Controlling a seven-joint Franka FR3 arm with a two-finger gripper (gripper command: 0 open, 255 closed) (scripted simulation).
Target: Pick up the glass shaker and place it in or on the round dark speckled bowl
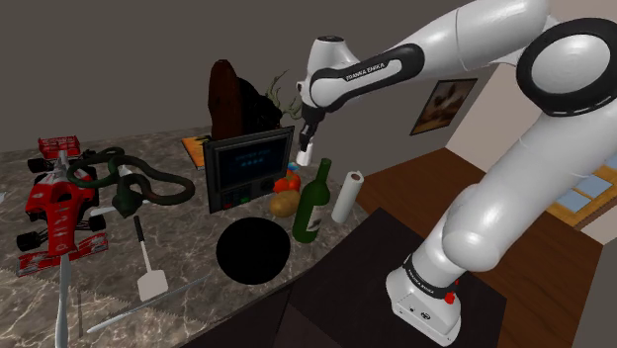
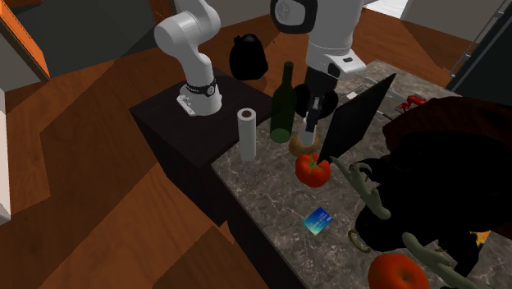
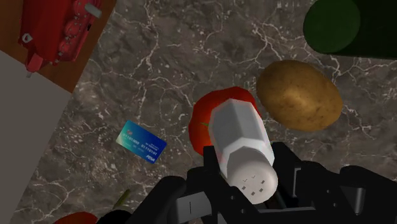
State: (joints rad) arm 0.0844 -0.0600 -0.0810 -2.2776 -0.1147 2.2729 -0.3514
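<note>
Where the shaker (image 3: 242, 137) is: up in the air, held by the gripper (image 3: 248, 168), right over a red tomato (image 3: 202, 126) and well above the tabletop (image 1: 178, 237).
Gripper: its two black fingers squeeze the shaker from both sides.
Shaker: it looks white, with flat sides and a round cap full of little holes. The cap end points back at the hand.
Bowl (image 1: 254, 252): round and black, sitting on the tabletop near its edge. Its inside looks all black too.
Bowl and shaker: apart. In the shoulder view the bowl is lower down and toward the left of the shaker.
Bottle (image 1: 310, 203): green and standing up, just beside the bowl, with a white paper roll (image 1: 347, 197) on its other side.
Potato (image 3: 299, 95): brown, lying on the tabletop next to the tomato.
Card (image 3: 141, 141): small and blue, lying flat on the tabletop near the tomato.
Screen (image 1: 249, 168): dark, standing up behind the tomato — the shaker hangs by its top corner in the shoulder view.
Race car (image 1: 59, 213): red, far off at the shoulder view's left.
</note>
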